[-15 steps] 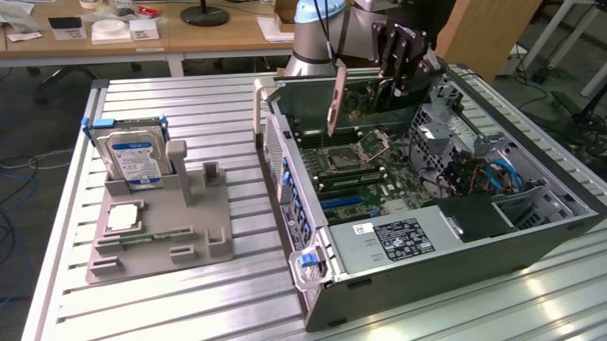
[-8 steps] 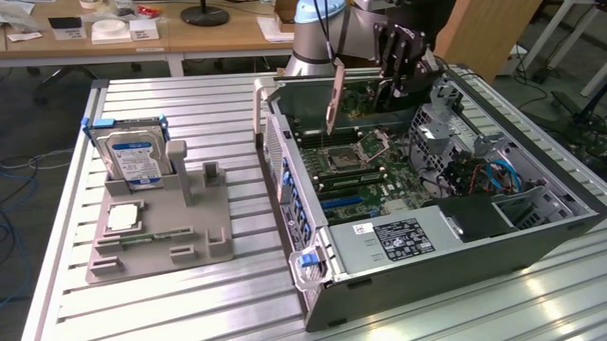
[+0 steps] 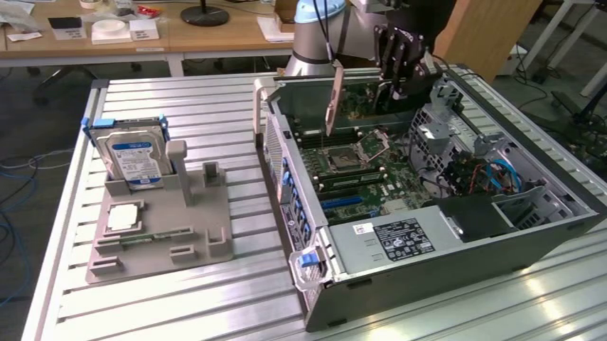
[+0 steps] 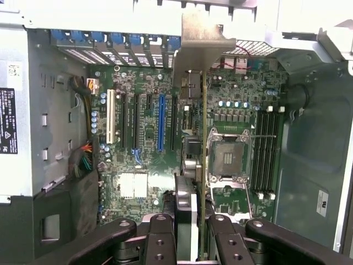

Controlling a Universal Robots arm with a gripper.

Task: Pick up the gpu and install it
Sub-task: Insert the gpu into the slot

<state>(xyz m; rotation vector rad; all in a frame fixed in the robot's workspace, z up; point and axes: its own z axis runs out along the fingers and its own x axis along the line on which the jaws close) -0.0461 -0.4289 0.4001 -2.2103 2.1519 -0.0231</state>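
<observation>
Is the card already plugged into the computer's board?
No, the gripper holds the gpu in the air above the open computer case.

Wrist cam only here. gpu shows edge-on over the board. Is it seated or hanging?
Observer: Hanging. In the exterior view the gpu hangs upright in the jaws, its upper end above the case rim.
Operator: Anything outside the case?
Observer: A hard drive stands upright in a grey fixture, on the exterior view's left.
Operator: Anything else on it?
Observer: A small silver chip lies flat on it, apart from the drive.
</observation>
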